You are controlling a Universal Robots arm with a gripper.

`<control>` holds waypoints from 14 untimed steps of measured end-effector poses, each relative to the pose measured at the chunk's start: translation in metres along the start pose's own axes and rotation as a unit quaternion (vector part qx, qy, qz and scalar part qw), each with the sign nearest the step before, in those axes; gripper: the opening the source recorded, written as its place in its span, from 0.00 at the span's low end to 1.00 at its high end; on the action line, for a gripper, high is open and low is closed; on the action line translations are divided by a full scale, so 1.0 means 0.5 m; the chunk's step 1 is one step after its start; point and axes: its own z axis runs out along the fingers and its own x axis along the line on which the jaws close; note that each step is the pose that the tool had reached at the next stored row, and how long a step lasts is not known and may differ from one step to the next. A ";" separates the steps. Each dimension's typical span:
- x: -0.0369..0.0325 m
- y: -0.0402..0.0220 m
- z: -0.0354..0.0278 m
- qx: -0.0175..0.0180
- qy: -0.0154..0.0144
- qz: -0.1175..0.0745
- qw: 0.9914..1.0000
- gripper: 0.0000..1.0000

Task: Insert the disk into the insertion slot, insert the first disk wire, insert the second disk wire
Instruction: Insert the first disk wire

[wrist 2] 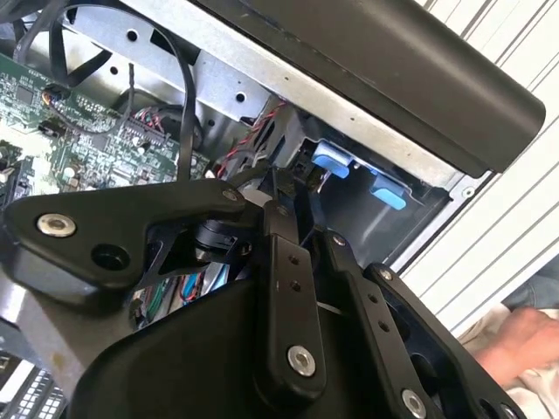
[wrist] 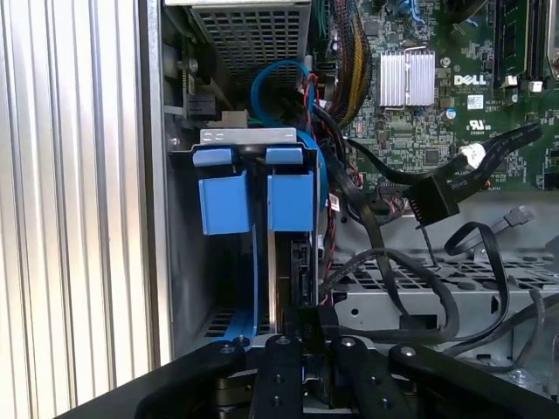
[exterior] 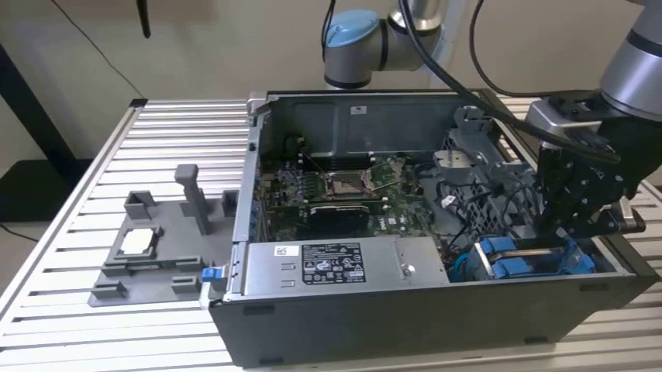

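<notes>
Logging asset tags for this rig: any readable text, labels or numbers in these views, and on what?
White label on the power supply: print too small to read.
Sticker on the case back wall: unreadable.
Motherboard: white lettering beside the heatsink is a maker's mark, left unquoted; remaining silkscreen too small.
Nothing else can be quoted.
</notes>
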 end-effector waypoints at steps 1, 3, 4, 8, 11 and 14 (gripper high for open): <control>0.000 0.000 0.000 0.000 0.000 0.000 1.000 0.20; 0.000 0.000 -0.002 0.000 0.001 0.000 1.000 0.26; 0.000 0.000 -0.005 0.000 0.001 0.000 1.000 0.26; 0.000 0.000 -0.033 0.000 0.001 0.000 1.000 0.26; 0.001 0.000 -0.058 0.000 0.001 0.000 1.000 0.26; 0.001 0.000 -0.084 0.000 0.001 0.000 1.000 0.26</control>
